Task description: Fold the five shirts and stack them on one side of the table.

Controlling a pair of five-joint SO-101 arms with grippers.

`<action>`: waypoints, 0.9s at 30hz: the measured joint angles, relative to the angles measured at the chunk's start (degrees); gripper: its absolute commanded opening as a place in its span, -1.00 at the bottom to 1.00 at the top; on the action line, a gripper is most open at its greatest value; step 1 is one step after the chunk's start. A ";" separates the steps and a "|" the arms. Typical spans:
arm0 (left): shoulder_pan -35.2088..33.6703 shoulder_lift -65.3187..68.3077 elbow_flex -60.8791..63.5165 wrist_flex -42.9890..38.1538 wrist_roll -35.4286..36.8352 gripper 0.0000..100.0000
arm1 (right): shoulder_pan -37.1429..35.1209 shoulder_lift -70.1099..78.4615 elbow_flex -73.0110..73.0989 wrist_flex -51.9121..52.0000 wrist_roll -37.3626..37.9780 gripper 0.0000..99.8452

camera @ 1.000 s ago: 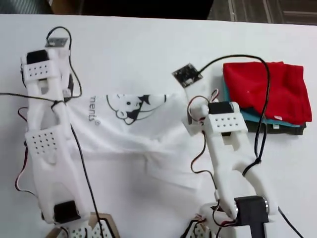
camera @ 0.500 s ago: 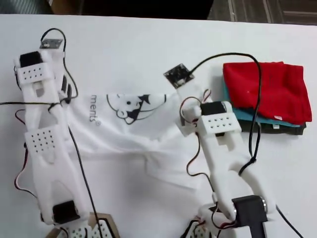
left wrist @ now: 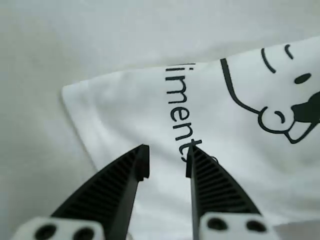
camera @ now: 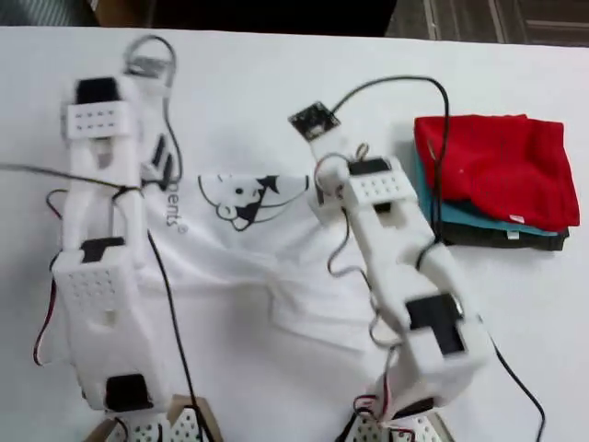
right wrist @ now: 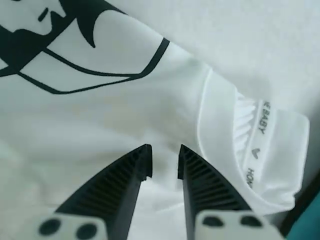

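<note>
Poised left pincer (left wrist: pixel 165 161) and right pincer (right wrist: pixel 164 161), each narrowly parted and gripping nothing, over the white shirt (camera: pixel 241 247) near the folded stack (camera: pixel 497 175).

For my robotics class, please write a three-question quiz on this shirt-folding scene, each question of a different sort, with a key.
1. True or false: the white shirt lies on top of the folded stack.
2. Which part of the white shirt is nearest the right gripper? A. the collar B. the bottom hem C. a sleeve cuff
3. Fill in: the top shirt of the folded stack is ____.
Key: 1 false; 2 A; 3 red.
</note>
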 measured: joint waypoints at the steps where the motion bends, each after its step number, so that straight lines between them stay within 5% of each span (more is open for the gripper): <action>1: 0.00 0.00 1.67 -2.55 -0.09 -0.71 | -0.35 2.81 -4.04 2.55 0.00 -0.80; 9: -0.09 9.76 1.85 -10.73 -0.62 -0.71 | 0.00 13.19 -15.56 13.89 0.00 -0.93; 19: -0.79 20.57 -13.45 -4.84 -0.53 -0.71 | 7.03 11.78 -8.44 14.42 0.00 -0.92; 27: -0.79 25.05 -21.19 -1.23 0.35 -0.71 | 10.90 -2.81 0.97 18.29 5.45 -0.92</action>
